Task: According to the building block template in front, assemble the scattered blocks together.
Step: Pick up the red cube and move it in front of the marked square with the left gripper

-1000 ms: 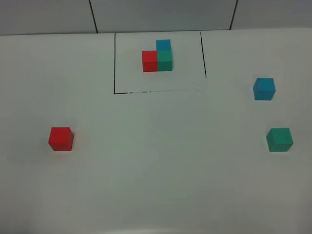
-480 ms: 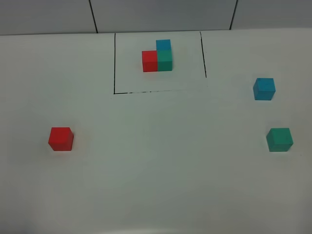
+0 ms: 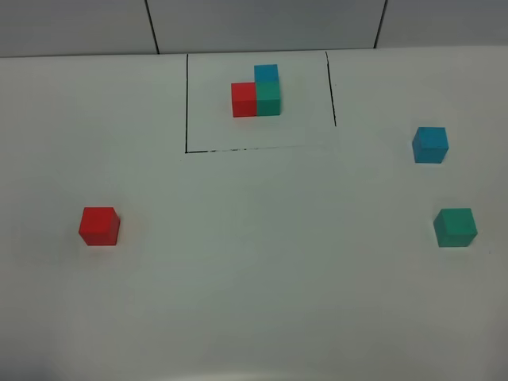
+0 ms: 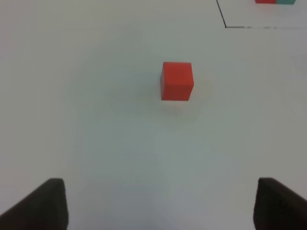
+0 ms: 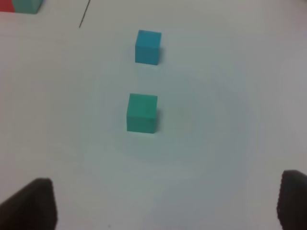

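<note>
The building block template [image 3: 257, 91] stands at the back middle inside a thin black drawn frame: a red, a teal-green and a blue cube in an L. The scattered blocks lie apart on the white table: a red cube [image 3: 99, 226] [image 4: 177, 81] at the left, a light blue cube [image 3: 429, 145] [image 5: 148, 46] at the right and a teal-green cube [image 3: 455, 228] [image 5: 142, 112] nearer the front right. My left gripper [image 4: 158, 203] is open, short of the red cube. My right gripper [image 5: 165, 203] is open, short of the teal-green cube. Neither arm shows in the high view.
The black frame line [image 3: 186, 103] marks off the template's area. Grey wall panels [image 3: 262, 24] rise behind the table's back edge. The template's corner [image 5: 19, 5] shows at the edge of the right wrist view.
</note>
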